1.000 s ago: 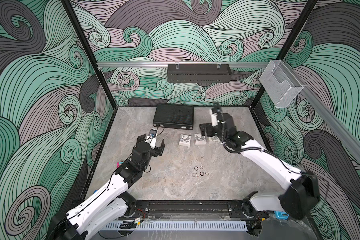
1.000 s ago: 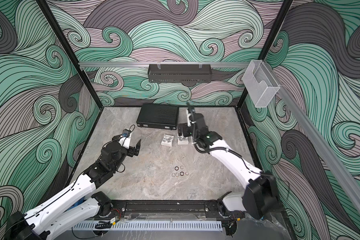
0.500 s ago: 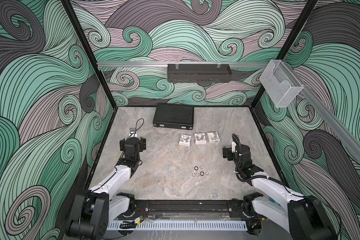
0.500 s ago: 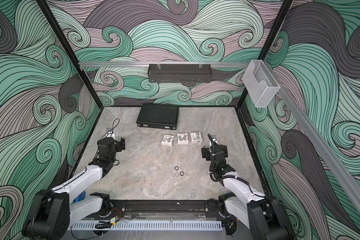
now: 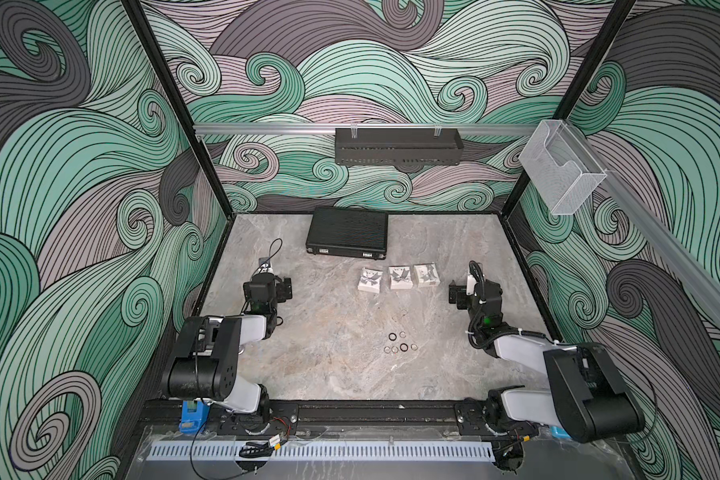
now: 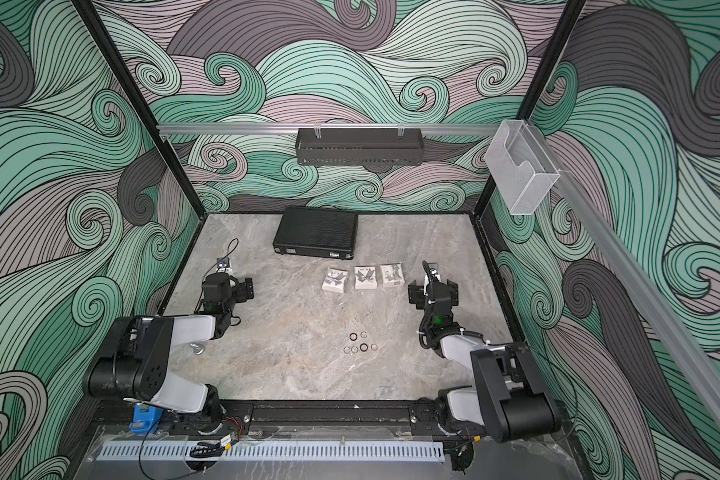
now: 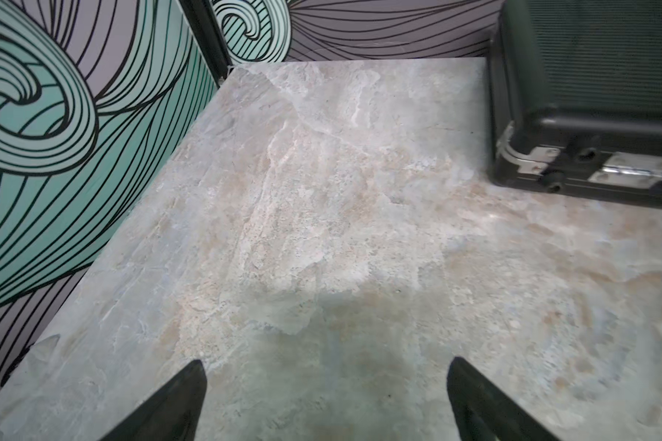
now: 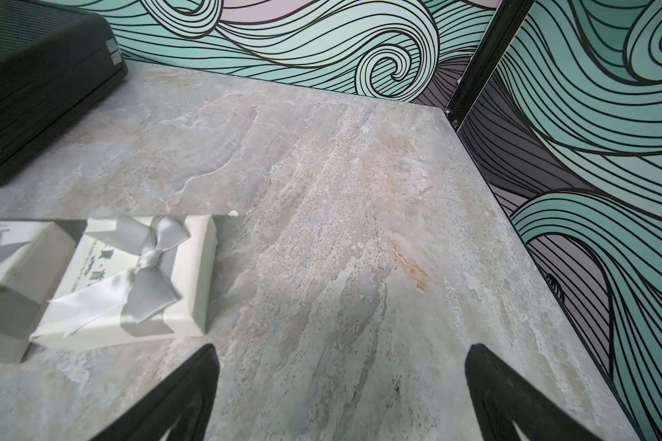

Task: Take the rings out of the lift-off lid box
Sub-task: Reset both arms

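Surveying from the left: the left tool [image 7: 325,362] hangs low over bare worktop [image 7: 322,191] near the left wall. Its jaws are spread wide with nothing between them, and it points at the back wall. A closed black case [image 5: 347,232] lies at the rear. In front of it three white ribboned boxes [image 5: 400,277] stand in a close row; whether any lid is off cannot be told. The rings [image 5: 404,347], six in a loose cluster, four pale and two black, lie flat on the worktop. They sit well apart from the boxes, on the side towards the robot's base. The right tool [image 8: 341,349] sits near the rightmost box, jaws likewise spread and empty.

Finding: the rings lie behind and inward of both tools, between the arms, somewhat nearer the right arm. Being round, they offer no long axis. Neither wrist view shows them.

Judgement: with all six out on the worktop, the removal looks done.
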You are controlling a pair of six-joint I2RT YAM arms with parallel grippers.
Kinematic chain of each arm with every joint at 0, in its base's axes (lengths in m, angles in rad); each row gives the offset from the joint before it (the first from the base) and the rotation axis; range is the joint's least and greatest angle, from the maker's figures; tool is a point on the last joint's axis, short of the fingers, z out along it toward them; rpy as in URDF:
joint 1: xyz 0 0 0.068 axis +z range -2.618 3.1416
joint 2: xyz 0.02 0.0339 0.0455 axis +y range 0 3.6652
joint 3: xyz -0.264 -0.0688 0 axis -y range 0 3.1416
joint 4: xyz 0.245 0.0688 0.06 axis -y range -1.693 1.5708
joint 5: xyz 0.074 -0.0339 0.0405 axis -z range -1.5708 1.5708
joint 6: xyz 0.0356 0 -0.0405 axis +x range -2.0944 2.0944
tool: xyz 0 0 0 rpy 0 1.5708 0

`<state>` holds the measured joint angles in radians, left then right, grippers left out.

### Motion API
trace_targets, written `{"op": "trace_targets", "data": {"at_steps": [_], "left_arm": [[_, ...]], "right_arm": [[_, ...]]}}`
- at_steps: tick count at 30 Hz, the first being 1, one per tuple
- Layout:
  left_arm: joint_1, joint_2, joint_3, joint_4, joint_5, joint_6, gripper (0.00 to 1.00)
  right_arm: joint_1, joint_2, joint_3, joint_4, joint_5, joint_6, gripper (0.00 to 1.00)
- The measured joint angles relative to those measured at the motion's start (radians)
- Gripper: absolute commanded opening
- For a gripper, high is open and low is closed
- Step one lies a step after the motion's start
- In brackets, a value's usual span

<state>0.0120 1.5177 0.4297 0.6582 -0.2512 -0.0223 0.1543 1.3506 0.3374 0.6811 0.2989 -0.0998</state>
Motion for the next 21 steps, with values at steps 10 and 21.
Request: {"op": "trace_targets", "data": {"at_steps": [10,21], "left_arm": [[0.039,0.008,0.027,0.007,0.134,-0.019,0.99],[0.039,0.008,0.028,0.003,0.159,-0.019,0.99]], "right_arm": [[-0.102,0.198,0.032,0.154,-0.14,0.051,1.0],[-0.119,0.196,0.052,0.16,-0.193,0.067,1.0]]}}
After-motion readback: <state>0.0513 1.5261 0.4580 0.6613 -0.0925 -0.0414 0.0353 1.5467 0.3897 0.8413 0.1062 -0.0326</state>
